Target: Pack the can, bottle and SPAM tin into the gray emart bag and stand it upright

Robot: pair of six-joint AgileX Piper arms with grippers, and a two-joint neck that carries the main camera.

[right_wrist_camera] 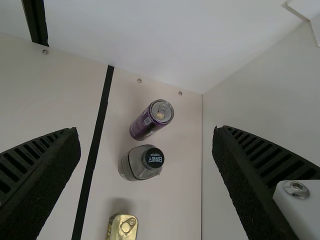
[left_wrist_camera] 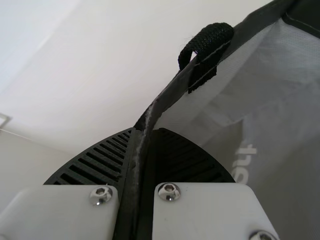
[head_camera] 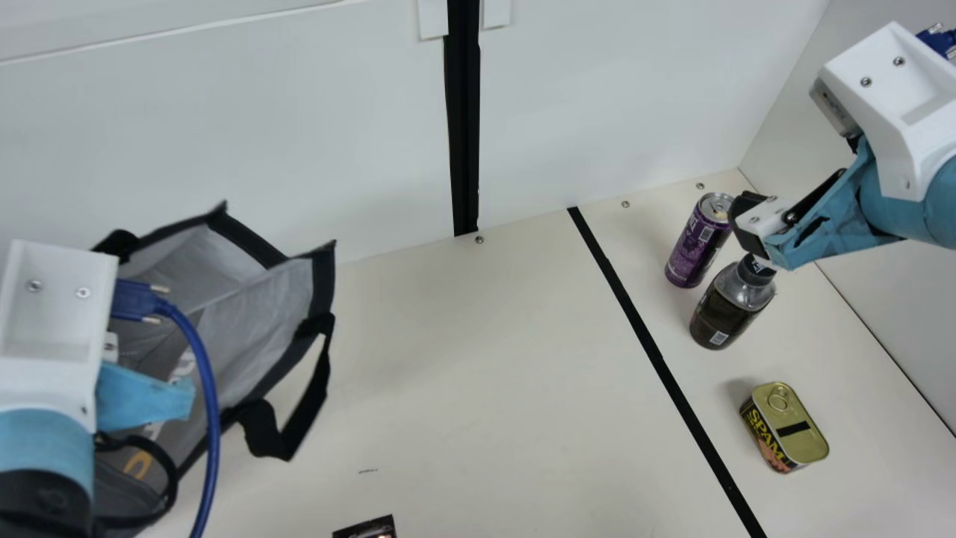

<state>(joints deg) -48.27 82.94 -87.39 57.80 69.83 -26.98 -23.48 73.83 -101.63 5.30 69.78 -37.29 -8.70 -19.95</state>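
Gray emart bag is pinched at its dark rim by the left gripper, whose ribbed fingers are clenched on the fabric from both sides. From there the bag spreads open at the left of the cream table, its mouth gaping; pale lettering and an orange mark show on its gray inside. A black handle loops out on the side toward the middle of the table.

Across the black line, the right gripper is released, its fingers spread wide with nothing held. It hangs above the table near the can and bottle, touching neither. Seen in the right wrist view, both lie below the gap between the fingers. The bottle stands upright, with white print on its black cap and a barcode on its dark label. Just beside it stands the purple can, also upright, with pale print and a barcode. Farther from that gripper, the SPAM tin sits lid up, its name in yellow on the dark side, a black strip across the gold lid.
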